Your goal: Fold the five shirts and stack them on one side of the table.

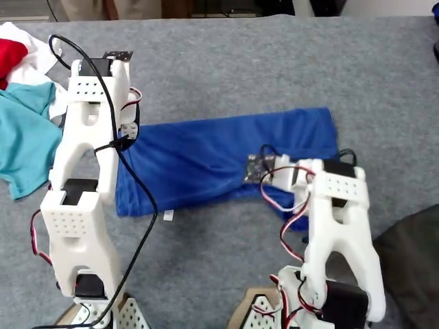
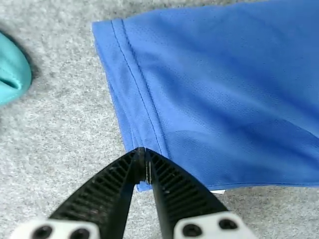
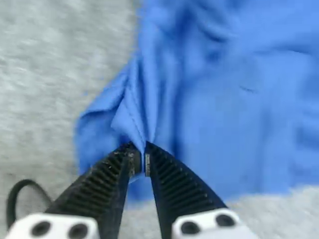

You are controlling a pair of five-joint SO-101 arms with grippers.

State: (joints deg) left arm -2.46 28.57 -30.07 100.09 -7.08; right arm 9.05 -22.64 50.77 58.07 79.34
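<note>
The grey desk (image 1: 226,62) carries a blue shirt (image 1: 206,161) spread across its middle. A teal shirt (image 1: 24,137), a white shirt (image 1: 31,68) and a red shirt (image 1: 10,51) are heaped at its far left corner. The left gripper (image 2: 144,164) has its fingers shut and empty just above the blue shirt's hem, and the right gripper (image 3: 140,155) has its fingers clamped on a bunched fold.

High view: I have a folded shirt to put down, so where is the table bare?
The widest bare patch is the far table strip beyond the blue shirt, right of the clothes pile. A smaller one lies near, between the left arm and right arm. Crowded: the left edge with the teal shirt, the near right corner with a dark cloth.
</note>
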